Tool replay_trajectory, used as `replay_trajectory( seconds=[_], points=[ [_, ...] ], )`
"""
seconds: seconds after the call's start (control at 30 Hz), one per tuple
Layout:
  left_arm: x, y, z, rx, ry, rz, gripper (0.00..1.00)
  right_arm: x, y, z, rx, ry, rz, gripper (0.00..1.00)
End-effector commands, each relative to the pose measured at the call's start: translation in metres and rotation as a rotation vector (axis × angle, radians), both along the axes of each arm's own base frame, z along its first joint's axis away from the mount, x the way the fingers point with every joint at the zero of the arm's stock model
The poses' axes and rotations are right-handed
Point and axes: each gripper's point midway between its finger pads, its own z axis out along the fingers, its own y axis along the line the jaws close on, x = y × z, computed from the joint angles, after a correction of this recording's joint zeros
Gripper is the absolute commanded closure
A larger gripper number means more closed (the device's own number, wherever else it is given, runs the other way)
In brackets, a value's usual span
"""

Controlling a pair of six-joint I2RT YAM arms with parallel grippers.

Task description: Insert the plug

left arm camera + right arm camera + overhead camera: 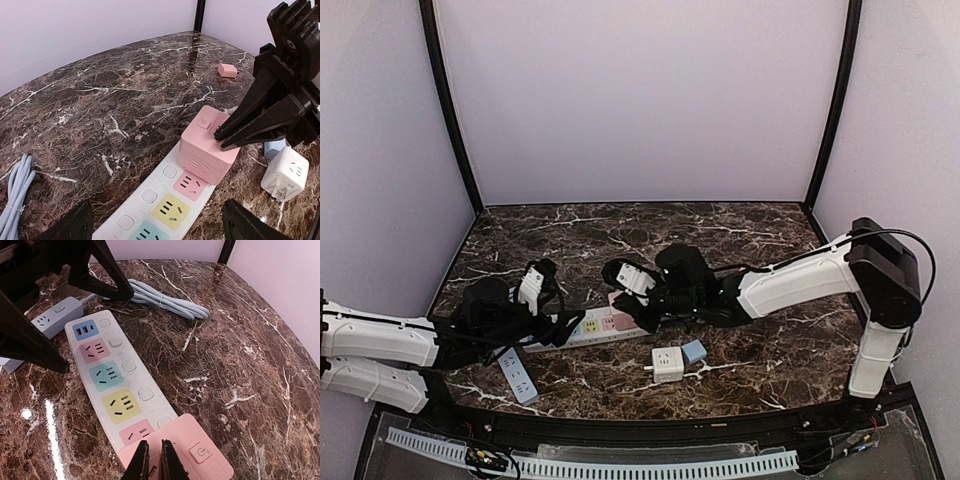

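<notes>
At the right end of the white power strip (136, 208), the pink cube plug (207, 150) sits over the last socket, right gripper (154, 460) nearly closed with its tips on the cube's top, left gripper (157, 215) spread astride the strip; probably rigid, light, slick plastic, best pressed squarely from above.

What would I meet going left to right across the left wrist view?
A blue cable → white power strip → pink cube sitting on the strip's end → white cube.
</notes>
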Motion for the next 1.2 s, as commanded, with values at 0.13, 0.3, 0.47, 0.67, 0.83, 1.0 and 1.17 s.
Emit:
replay_trajectory(
  seconds=[0.13, 0.3, 0.47, 0.67, 0.83, 1.0, 1.17],
  points=[
    [0.002, -0.007, 0.009, -0.021, -0.020, -0.025, 0.11, -0.003, -0.055, -0.082, -0.263, 0.148, -0.095, 0.91],
    [0.003, -0.013, 0.007, -0.025, -0.013, -0.043, 0.12, -0.009, -0.056, -0.095, -0.263, 0.185, -0.091, 0.92],
    [0.004, -0.016, 0.006, -0.024, -0.003, -0.047, 0.13, -0.007, -0.055, -0.106, -0.282, 0.195, -0.098, 0.92],
    [0.002, -0.009, 0.006, -0.018, -0.012, -0.028, 0.14, -0.011, -0.066, -0.107, -0.289, 0.209, -0.122, 0.92],
    [0.004, -0.008, 0.003, -0.007, -0.013, -0.021, 0.14, -0.012, -0.076, -0.124, -0.327, 0.234, -0.161, 0.93],
    [0.005, -0.007, 0.000, 0.001, -0.007, -0.015, 0.14, -0.017, -0.084, -0.142, -0.331, 0.284, -0.201, 0.93],
    [0.006, -0.008, -0.002, 0.004, -0.004, -0.014, 0.14, -0.022, -0.092, -0.150, -0.347, 0.323, -0.226, 0.94]
  ],
)
